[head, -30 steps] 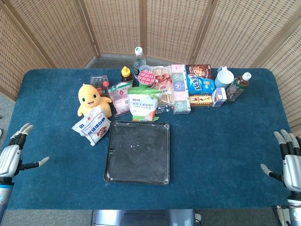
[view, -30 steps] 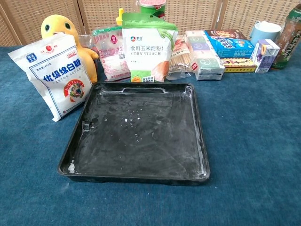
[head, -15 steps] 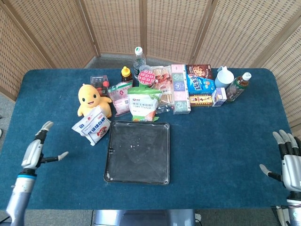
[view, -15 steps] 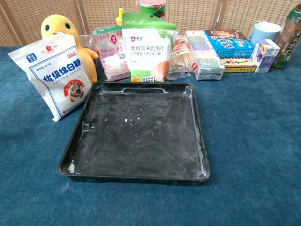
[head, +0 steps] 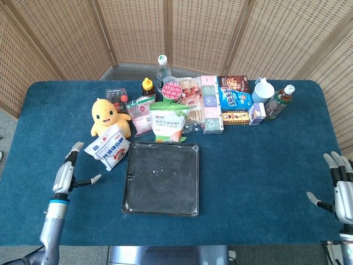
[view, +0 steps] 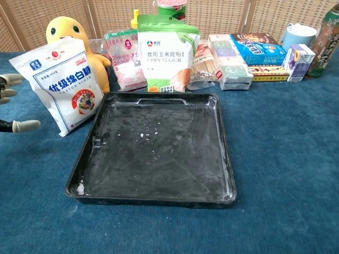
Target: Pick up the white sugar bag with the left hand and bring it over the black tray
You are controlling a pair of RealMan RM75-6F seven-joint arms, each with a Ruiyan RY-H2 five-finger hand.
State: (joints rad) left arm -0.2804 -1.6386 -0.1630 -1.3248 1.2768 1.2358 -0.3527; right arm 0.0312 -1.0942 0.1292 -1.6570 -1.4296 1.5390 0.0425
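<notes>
left hand [head: 67, 174]: lower left of the head view, fingers spread and thumb stuck out sideways, holding nothing; it sits just left of the white sugar bag without touching it. in the chest view only its fingertips [view: 11, 80] show at the left edge.
right hand [head: 342, 187]: lower right corner of the head view, fingers apart and holding nothing, well away from everything else.
white plastic sugar bag with blue lettering [view: 63, 83]: left of centre, standing tilted on the cloth, its lower right corner just beside the tray's upper left corner, leaning back against the yellow toy.
black rectangular metal tray [head: 133, 193]: centre of the frame, flat on the cloth, white powder smears on its floor.
yellow plush duck toy [head: 106, 115]: above and behind the sugar bag.
green-and-white corn starch pouch [view: 166, 51]: upright just behind the tray's far rim.
row of boxes, packets and bottles [head: 225, 102]: along the upper middle of the head view.
blue cloth-covered table [head: 259, 165]: fills most of both views.
</notes>
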